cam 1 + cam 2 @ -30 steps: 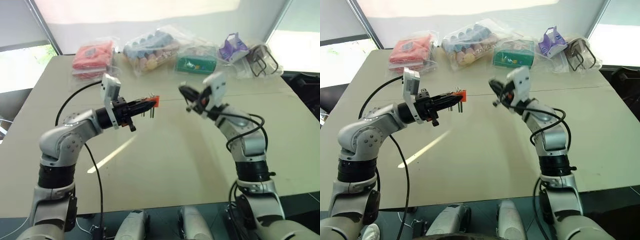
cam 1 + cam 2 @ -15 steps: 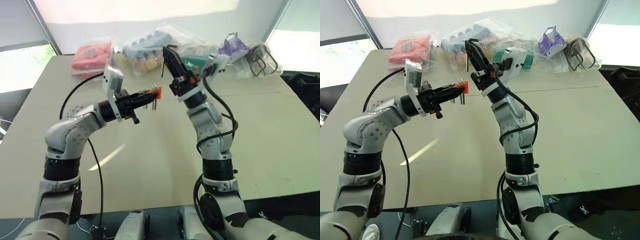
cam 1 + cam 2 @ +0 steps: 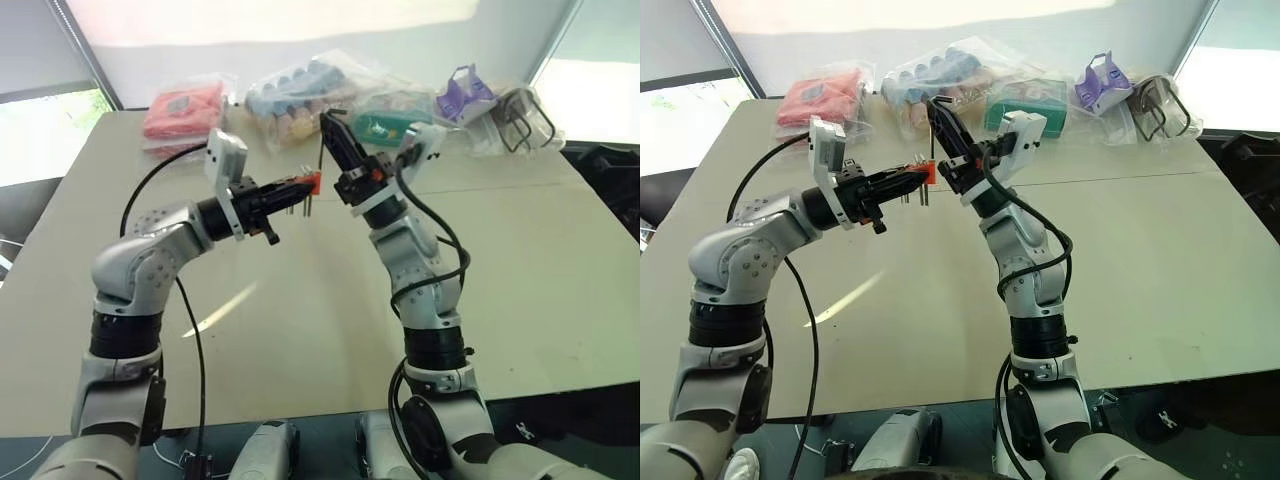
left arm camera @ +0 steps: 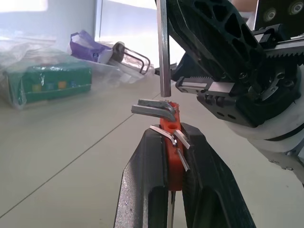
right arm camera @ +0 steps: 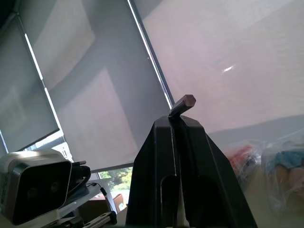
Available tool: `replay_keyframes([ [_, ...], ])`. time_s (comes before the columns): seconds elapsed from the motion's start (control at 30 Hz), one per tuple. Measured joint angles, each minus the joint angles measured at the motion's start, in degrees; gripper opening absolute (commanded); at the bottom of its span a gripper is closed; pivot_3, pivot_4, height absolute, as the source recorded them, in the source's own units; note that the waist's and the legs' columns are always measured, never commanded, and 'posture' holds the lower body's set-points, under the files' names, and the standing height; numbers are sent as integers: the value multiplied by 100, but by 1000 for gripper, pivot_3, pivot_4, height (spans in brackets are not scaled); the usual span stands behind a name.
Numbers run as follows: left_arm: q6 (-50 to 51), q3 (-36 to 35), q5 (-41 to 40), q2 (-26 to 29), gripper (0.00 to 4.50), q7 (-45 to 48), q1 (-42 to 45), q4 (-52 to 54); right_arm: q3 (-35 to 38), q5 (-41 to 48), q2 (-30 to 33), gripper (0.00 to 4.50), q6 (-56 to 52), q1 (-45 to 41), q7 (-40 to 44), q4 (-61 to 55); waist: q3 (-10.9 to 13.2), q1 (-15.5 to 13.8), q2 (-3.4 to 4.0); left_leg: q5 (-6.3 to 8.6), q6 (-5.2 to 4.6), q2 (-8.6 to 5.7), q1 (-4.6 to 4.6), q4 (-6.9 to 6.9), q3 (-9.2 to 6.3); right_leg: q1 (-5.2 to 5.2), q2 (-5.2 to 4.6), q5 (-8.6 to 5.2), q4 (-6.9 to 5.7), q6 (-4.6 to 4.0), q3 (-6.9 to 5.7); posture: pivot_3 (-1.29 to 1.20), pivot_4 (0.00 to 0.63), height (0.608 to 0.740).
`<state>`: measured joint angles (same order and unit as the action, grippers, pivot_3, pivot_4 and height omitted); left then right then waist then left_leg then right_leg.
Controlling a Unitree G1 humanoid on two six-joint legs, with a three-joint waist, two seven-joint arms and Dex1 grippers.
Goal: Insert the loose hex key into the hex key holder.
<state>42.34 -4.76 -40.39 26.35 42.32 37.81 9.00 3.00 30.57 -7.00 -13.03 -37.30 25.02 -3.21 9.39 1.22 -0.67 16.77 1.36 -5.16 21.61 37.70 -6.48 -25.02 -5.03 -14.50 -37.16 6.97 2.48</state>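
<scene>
**Both jaws closed, hex key held just above the holder**

Nearest in the head views, the left gripper (image 3: 300, 188) is raised above the table (image 3: 330, 300), and its jaws are closed on the hex key holder (image 4: 171, 142). The left wrist view shows the red-orange block pinched between the two black fingers (image 4: 145, 190), with a few bent metal keys coming out of its far end.

Just beside it, at about 3 o'clock, the right gripper (image 3: 333, 125) points up and toward the left gripper. Its jaws are pressed together on the loose hex key (image 4: 164, 52). The key's long part hangs down, and its lower end is just above the top of the holder; I cannot tell if they touch. The short end (image 5: 184, 103) stands out past the fingertips.

Far away, at 12 o'clock along the table's back edge, lie several clear plastic bags (image 3: 300, 95) with coloured things.
</scene>
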Motion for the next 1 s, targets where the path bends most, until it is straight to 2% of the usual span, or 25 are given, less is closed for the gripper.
replay_keyframes([
  [1.0, -48, -14, 37, -106, 0, -92, 16, -115, -247, -6, 199, 43, 18, 49, 64, -112, 0, -1, 0, 0, 0, 0, 0, -3, 0, -1, 0, 0, 1, 0, 0, 0, 150, 740],
])
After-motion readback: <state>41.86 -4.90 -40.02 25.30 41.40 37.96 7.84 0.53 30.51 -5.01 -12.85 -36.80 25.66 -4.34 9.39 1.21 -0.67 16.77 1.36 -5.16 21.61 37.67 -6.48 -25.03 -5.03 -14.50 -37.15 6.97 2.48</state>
